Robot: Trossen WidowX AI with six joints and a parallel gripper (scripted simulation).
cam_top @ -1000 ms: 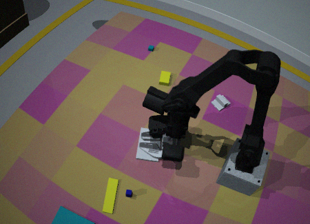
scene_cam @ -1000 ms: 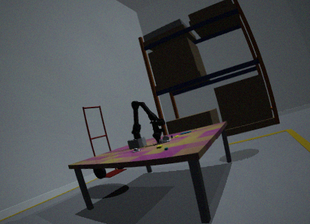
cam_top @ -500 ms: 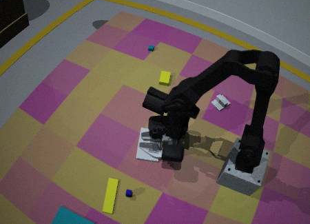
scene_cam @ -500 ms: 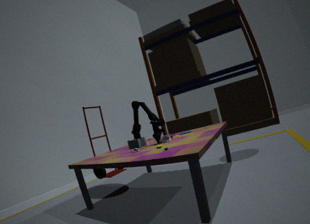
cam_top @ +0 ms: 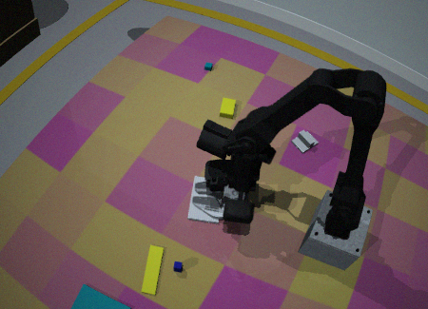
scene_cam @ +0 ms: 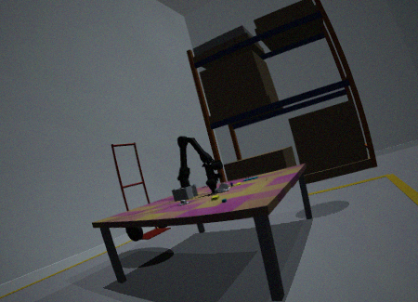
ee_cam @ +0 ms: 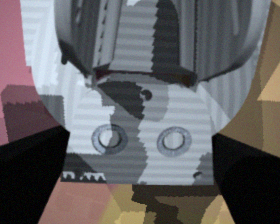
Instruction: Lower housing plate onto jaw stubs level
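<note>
The pale grey housing plate (ee_cam: 141, 172) is between my two black fingers in the wrist view. My gripper (ee_cam: 139, 134) (cam_top: 229, 195) is shut on the plate's side edges. Its two ringed holes each show a pale round end inside. The two grey jaws, a left jaw (ee_cam: 77, 30) and a right jaw (ee_cam: 218, 40), extend from the plate's rounded edge, their near ends close to or under it. A white base (ee_cam: 39, 70) (cam_top: 196, 214) lies beneath. The plate looks roughly square over the jaw ends; its height and whether it touches the stubs cannot be told.
A small grey stepped block (cam_top: 304, 141) lies between the yellow block (cam_top: 227, 107) and the arm's base (cam_top: 337, 240). A teal cube (cam_top: 208, 67) is farther back. A yellow bar (cam_top: 152, 270), a blue cube (cam_top: 178, 266) and a teal slab (cam_top: 100, 299) lie toward the lower left.
</note>
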